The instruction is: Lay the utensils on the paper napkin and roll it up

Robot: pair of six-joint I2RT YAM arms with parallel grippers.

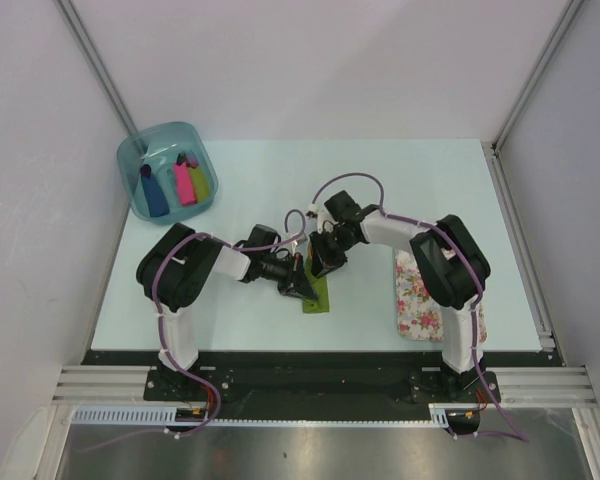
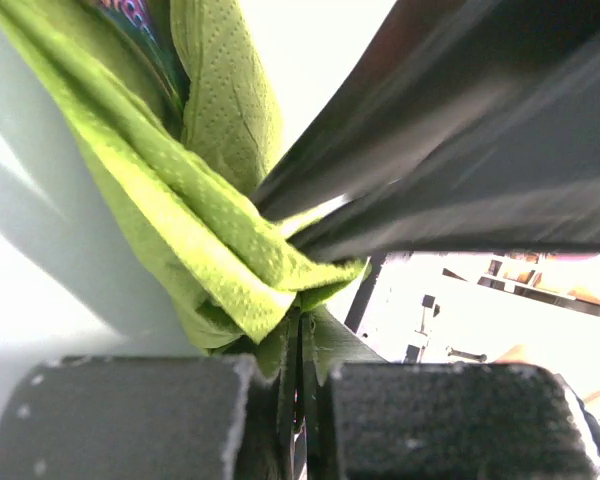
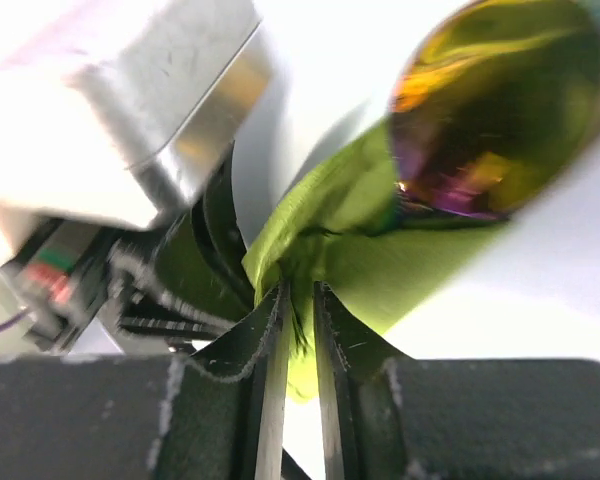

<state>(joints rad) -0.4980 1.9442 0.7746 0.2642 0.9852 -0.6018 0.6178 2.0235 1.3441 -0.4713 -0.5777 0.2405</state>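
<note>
The olive-green paper napkin (image 1: 318, 297) lies bunched at the table's middle, partly wrapped round the utensils. A dark, shiny spoon head (image 3: 490, 110) pokes out of the napkin (image 3: 370, 230) in the right wrist view, and a sliver of it (image 2: 130, 15) shows in the left wrist view. The handles are hidden inside the paper. My left gripper (image 1: 298, 281) is shut on a fold of the napkin (image 2: 205, 230), its jaws pinching the paper (image 2: 302, 345). My right gripper (image 1: 326, 262) is also shut on a napkin fold (image 3: 298, 320), right beside the left one.
A white, pink-flowered mat (image 1: 416, 292) lies at the right under my right arm. A blue bin (image 1: 167, 170) at the back left holds blue, pink and lime rolls. The two grippers almost touch over the napkin.
</note>
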